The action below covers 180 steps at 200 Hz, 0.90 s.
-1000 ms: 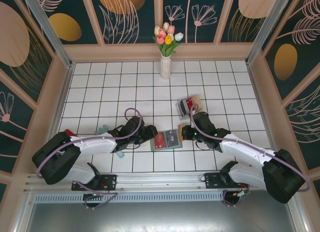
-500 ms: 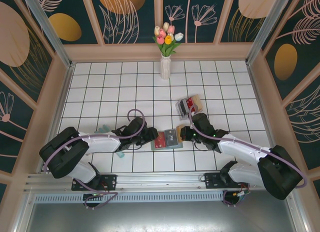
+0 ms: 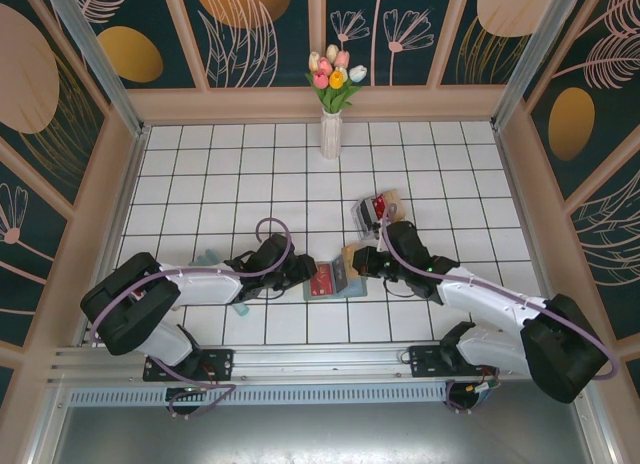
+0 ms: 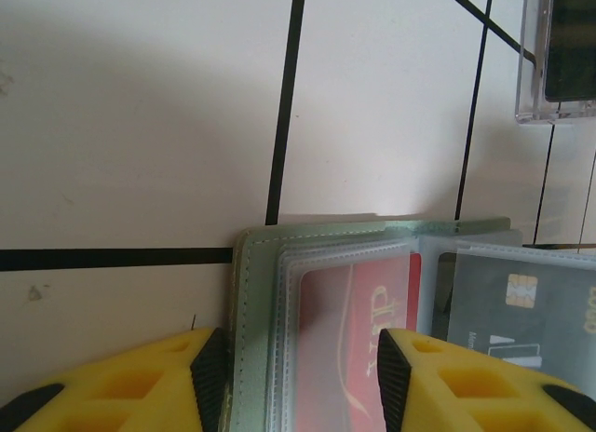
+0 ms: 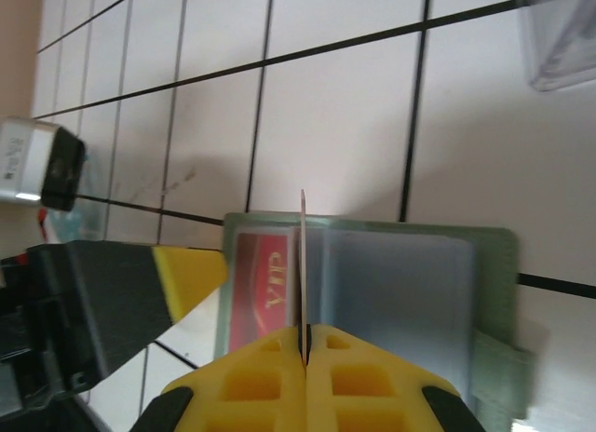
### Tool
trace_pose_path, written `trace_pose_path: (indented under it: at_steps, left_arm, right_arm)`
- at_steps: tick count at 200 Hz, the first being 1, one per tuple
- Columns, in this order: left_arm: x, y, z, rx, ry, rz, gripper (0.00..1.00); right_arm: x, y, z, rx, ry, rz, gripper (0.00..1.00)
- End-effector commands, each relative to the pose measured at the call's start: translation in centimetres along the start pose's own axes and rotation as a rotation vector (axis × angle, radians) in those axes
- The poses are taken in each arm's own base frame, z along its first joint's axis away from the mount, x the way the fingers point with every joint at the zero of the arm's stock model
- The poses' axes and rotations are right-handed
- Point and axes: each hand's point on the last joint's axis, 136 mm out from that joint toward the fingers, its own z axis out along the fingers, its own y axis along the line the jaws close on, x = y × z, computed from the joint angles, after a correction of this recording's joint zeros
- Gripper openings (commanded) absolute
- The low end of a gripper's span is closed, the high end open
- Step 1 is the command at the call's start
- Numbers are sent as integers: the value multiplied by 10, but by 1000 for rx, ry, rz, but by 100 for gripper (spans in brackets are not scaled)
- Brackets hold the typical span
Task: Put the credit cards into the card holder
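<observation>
The grey-green card holder (image 3: pixel 341 285) lies open on the tiles between both arms. A red credit card (image 4: pixel 358 330) sits in a clear sleeve of its left leaf (image 4: pixel 253 311); a grey credit card (image 4: pixel 521 320) shows on the right leaf. My left gripper (image 4: pixel 303 376) is open, its jaws standing either side of the left leaf's near end, one pad at the leaf's outer edge and one over the red card. My right gripper (image 5: pixel 304 344) is shut on a tan credit card (image 3: pixel 349 254), seen edge-on (image 5: pixel 303 255) and held upright over the holder's (image 5: pixel 400 283) fold.
A clear plastic box (image 3: pixel 374 212) lies just behind the holder, and a white vase of tulips (image 3: pixel 331 132) stands at the back. A teal stick (image 3: pixel 206 256) lies by the left arm. Wooden walls ring the tiled table.
My right gripper has moved left over the open holder, and the tan card now stands upright above the fold. My left gripper's jaws have narrowed a little at the left leaf.
</observation>
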Motion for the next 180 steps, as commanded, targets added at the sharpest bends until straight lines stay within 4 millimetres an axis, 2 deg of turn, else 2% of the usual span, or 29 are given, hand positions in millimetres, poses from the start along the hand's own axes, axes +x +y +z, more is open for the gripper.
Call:
trace_pose_path:
  at_steps: [1, 39, 86, 129, 180]
  left_arm:
    - [4, 0, 0, -4, 9, 13, 48]
    - [-6, 5, -15, -8, -68, -15, 52]
    - [-14, 7, -31, 10, -136, -28, 65]
    - [-9, -8, -24, 52, -85, 18, 65]
    - [-1, -10, -8, 33, -19, 46, 58]
  right_arm:
    - [-4, 27, 7, -97, 21, 13, 3]
    - [4, 31, 23, -115, 76, 21, 3]
    - [14, 24, 36, -92, 125, 37, 3]
    - [1, 15, 22, -42, 40, 33, 2]
    - [15, 1, 24, -72, 46, 106, 2]
